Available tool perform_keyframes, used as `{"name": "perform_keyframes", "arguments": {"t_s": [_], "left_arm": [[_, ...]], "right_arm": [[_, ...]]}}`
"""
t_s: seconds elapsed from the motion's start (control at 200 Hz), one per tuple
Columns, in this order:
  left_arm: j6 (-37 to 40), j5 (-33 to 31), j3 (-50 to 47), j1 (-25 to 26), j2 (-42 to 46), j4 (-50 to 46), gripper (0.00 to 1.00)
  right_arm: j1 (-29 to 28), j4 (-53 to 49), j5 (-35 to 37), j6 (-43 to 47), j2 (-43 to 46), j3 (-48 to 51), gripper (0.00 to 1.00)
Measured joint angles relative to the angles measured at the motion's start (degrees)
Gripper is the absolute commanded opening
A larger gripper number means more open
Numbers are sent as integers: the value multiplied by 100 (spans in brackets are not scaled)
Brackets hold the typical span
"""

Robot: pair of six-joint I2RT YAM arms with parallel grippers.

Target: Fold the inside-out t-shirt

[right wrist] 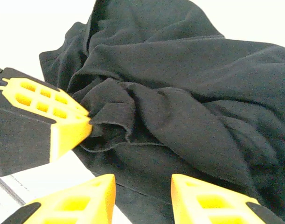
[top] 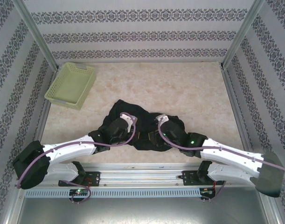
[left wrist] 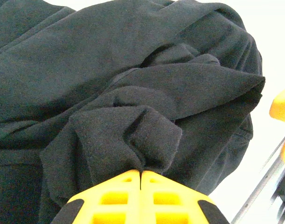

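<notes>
Far left, basket (top: 71,85), not in play. Next, left gripper (left wrist: 141,173) pinched tight on a bunched fold of the t-shirt (top: 144,131), which lies crumpled at the near middle of the table (top: 179,88). To the right, right gripper (right wrist: 143,186) part-open over the cloth's near edge, holding nothing. Fabric looks light, soft and floppy, so it will likely sag. Better grabbed at hem or shoulders than mid-bunch.

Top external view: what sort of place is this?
Probably a robot test cell: patterned wall panels on an aluminium frame, a marble-look tabletop, two arms bolted at its near edge over a black t-shirt.
</notes>
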State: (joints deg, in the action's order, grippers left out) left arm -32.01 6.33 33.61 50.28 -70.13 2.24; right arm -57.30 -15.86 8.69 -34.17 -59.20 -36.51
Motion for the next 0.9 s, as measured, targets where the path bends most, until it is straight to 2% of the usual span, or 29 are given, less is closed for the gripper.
{"name": "perform_keyframes", "arguments": {"t_s": [0.115, 0.215, 0.5, 0.704, 0.804, 0.899], "left_arm": [[-2, -76, -81, 0, 66, 0, 0], [-2, -105, -142, 2, 160, -2, 0], [2, -35, -210, 2, 212, 70, 0], [24, 120, -299, 2, 210, 192, 2], [72, 142, -363, 2, 210, 223, 9], [192, 87, -372, 2, 225, 146, 24]], "right_arm": [[-11, 15, 164, -85, -695, -118, 32], [24, -247, 407, -190, -1067, -240, 35], [621, -579, 826, -295, -1429, -634, 41], [693, -623, 907, -297, -1845, -772, 44], [693, -616, 907, -304, -2033, -787, 33], [693, -616, 901, -313, -2199, -811, 20]]}}
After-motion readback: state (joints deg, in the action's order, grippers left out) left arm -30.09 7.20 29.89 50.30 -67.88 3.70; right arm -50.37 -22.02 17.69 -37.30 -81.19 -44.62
